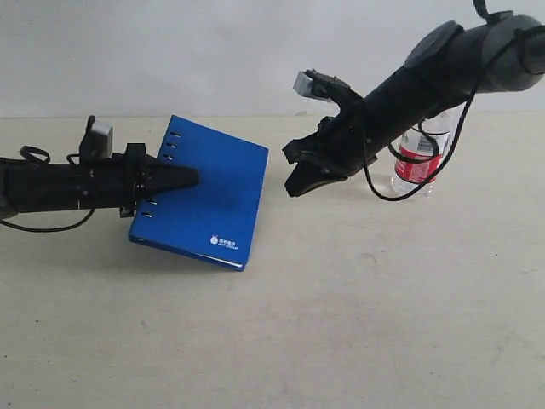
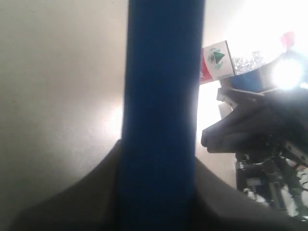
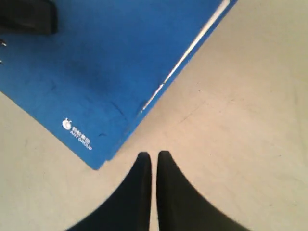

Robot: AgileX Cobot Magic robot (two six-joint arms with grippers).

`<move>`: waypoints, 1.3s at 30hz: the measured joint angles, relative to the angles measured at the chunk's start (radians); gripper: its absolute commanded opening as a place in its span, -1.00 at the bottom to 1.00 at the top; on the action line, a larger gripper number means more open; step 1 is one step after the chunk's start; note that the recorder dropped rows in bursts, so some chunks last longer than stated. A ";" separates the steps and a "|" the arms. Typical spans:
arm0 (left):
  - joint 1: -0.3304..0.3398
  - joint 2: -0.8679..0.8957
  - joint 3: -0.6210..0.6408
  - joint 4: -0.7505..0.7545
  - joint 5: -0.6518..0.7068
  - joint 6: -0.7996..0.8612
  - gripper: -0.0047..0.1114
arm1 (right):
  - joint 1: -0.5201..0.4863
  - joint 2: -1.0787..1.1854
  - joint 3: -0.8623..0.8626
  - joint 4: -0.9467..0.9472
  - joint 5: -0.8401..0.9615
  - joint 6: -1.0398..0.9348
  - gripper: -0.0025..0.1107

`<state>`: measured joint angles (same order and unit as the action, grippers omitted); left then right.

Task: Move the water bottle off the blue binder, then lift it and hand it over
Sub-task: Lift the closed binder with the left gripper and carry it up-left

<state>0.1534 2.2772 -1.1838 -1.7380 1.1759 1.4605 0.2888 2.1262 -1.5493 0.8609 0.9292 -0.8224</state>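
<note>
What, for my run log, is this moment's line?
left gripper shut on blue binder | right gripper shut, empty | water bottle upright, off binder

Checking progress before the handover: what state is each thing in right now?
blue binder: closed, clamped at its spine side.
water bottle: upright on the table, off the blue binder, ungripped.
left gripper: fingers shut on the blue binder.
right gripper: fingers shut, empty, above the table.
</note>
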 measured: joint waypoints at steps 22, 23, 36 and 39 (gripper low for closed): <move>-0.187 -0.901 0.443 0.011 -0.820 0.214 -0.84 | 0.000 -0.370 0.000 -0.018 0.126 -0.066 -0.96; -0.195 -0.927 0.448 0.011 -0.855 0.206 -0.84 | 0.000 -0.382 0.000 -0.018 0.128 -0.066 -0.96; -0.212 -1.076 0.450 0.010 -0.972 0.151 -0.84 | 0.001 -0.432 0.000 -0.020 0.156 -0.057 -0.96; -0.214 -1.077 0.450 0.005 -0.970 0.147 -0.75 | 0.001 -0.432 0.000 -0.020 0.158 -0.051 -0.96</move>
<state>-0.0608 1.1998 -0.7335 -1.7329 0.2061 1.6076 0.2894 1.6940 -1.5493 0.8407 1.0872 -0.8735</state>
